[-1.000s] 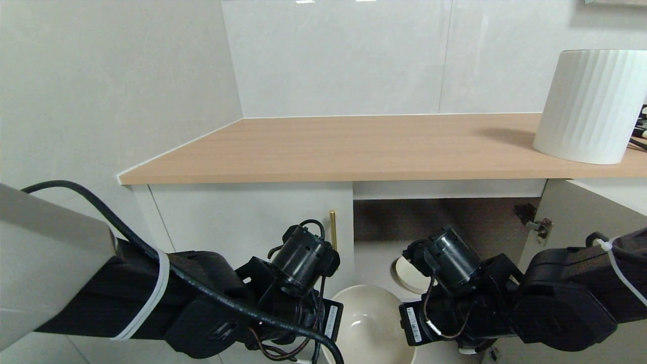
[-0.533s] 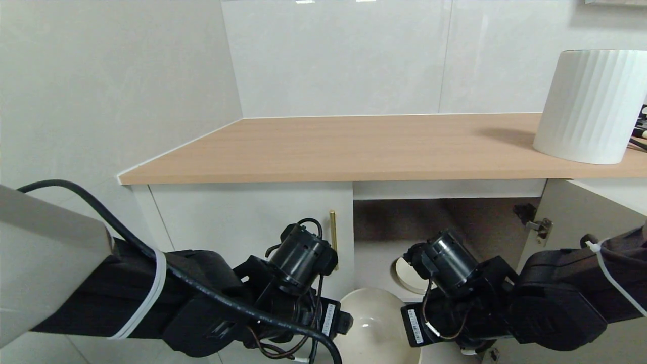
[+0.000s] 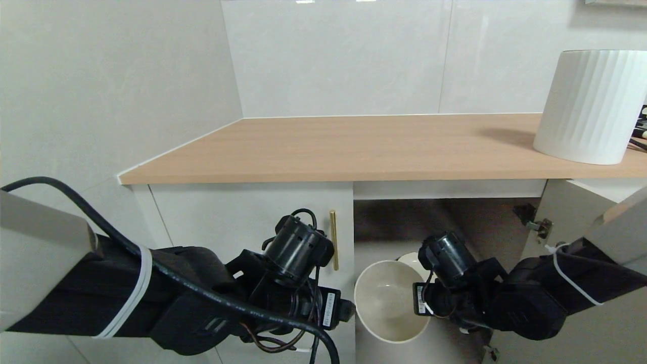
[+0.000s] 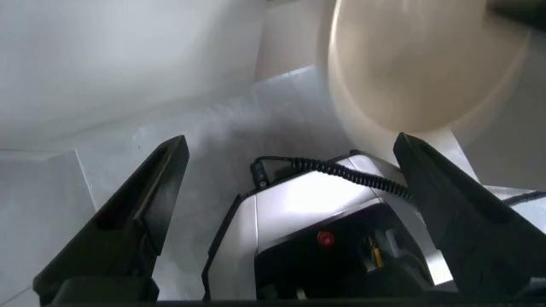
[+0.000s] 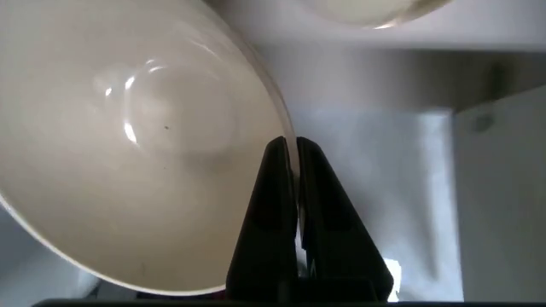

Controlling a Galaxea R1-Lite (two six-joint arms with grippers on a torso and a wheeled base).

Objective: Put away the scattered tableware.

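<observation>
The right gripper (image 5: pixel 290 155) is clenched on the rim of the cream round ceramic bowl (image 3: pixel 389 301), holding it tilted in the air at the front edge of the open white cabinet (image 3: pixel 455 220) — a second pale dish (image 3: pixel 410 259) lies on the cabinet floor just behind. The left gripper (image 4: pixel 290 149) hangs beside the bowl, jaws spread wide. A white ribbed container (image 3: pixel 591 106) stands at the right end of the wooden countertop (image 3: pixel 354 146).

- The bowl (image 3: pixel 386 303) looks like cream glazed ceramic, smooth and glossy, with bright glints inside.
- The countertop (image 3: pixel 354 146) has a matt, pale wood-grain face.
- The wall tiles (image 3: pixel 333 60) are smooth and shiny.
- The cabinet door (image 3: pixel 242 217) is smooth matt white; its handle (image 3: pixel 333 240) is brass-coloured metal.
- The container (image 3: pixel 591 106) at far right is matt white and ribbed.
- The right gripper (image 5: pixel 292 153) has matt black fingers (image 5: pixel 266 213).
</observation>
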